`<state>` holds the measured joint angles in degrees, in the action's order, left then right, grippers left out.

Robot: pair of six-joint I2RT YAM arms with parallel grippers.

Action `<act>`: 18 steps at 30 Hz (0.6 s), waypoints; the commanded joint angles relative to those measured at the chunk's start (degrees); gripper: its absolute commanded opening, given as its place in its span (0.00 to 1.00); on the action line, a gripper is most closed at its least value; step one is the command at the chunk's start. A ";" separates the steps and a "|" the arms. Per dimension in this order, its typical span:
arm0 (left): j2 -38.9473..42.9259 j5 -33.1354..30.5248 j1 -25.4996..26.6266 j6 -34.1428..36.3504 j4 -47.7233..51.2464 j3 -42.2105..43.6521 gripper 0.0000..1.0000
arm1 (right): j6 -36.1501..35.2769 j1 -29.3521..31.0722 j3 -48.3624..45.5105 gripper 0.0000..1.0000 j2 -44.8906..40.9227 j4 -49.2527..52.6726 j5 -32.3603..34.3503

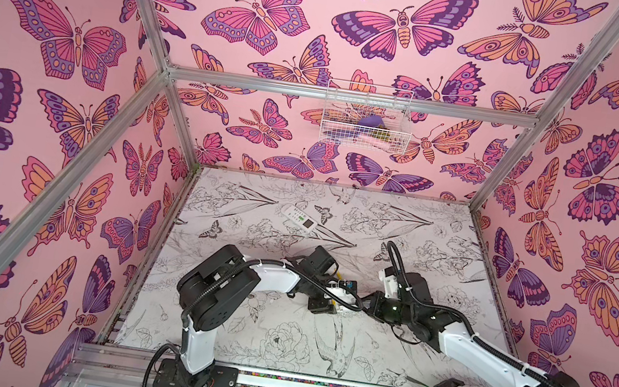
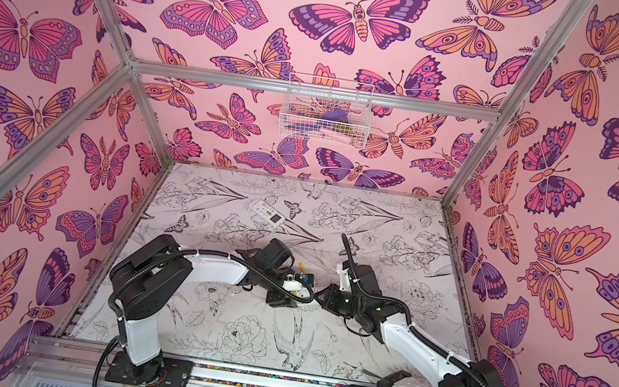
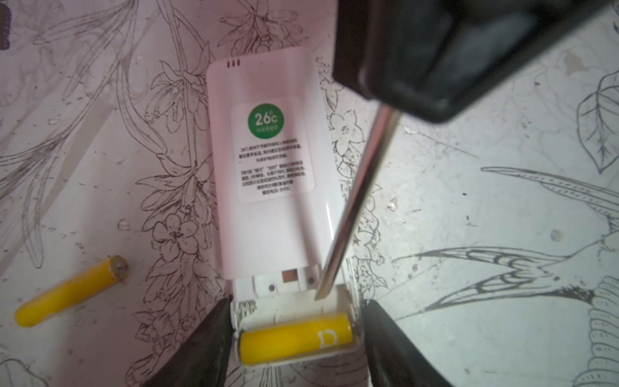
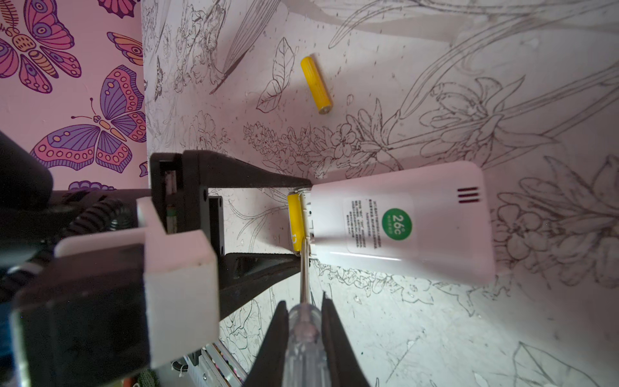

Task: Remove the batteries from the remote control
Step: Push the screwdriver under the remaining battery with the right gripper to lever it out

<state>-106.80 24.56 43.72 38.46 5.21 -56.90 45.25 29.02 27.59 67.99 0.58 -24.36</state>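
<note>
Now one yellow battery [image 3: 296, 338] sits in the white remote's [image 3: 268, 221] open compartment; a second yellow battery [image 3: 70, 291] lies loose on the surface [image 3: 469, 201] nearby. Left jaws flank that end, and I cannot tell whether they grip. Right jaws clamp a clear-handled screwdriver [image 4: 303, 338], its tip in the compartment.

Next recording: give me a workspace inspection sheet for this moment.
Surface: floral-print table, speckled.
Job's things: remote face down, bay open; seated battery in it; loose battery on table.
Clutter: second remote, face up, at the back.
Claws: left claw straddles remote's bay end, grip unclear; right claw shut on screwdriver, tip in empty slot.
Cables: black conduit along both arms.
Surroundings: butterfly walls, metal frame, wire basket on back wall.
</note>
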 commanded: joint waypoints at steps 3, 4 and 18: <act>-1.37 -2.11 -0.81 1.43 4.72 2.86 0.58 | 1.76 -0.71 2.53 0.00 1.89 -2.69 -1.13; -1.48 -2.06 -0.83 1.49 4.63 2.85 0.56 | 1.62 -0.69 3.03 0.00 2.50 -2.52 -1.45; -1.97 -2.06 -1.01 1.05 4.10 3.03 0.47 | 1.46 -0.72 5.27 0.00 5.41 2.02 -1.66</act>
<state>-106.76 25.43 43.16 38.46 4.51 -56.42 46.50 28.60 31.09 72.55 0.78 -26.20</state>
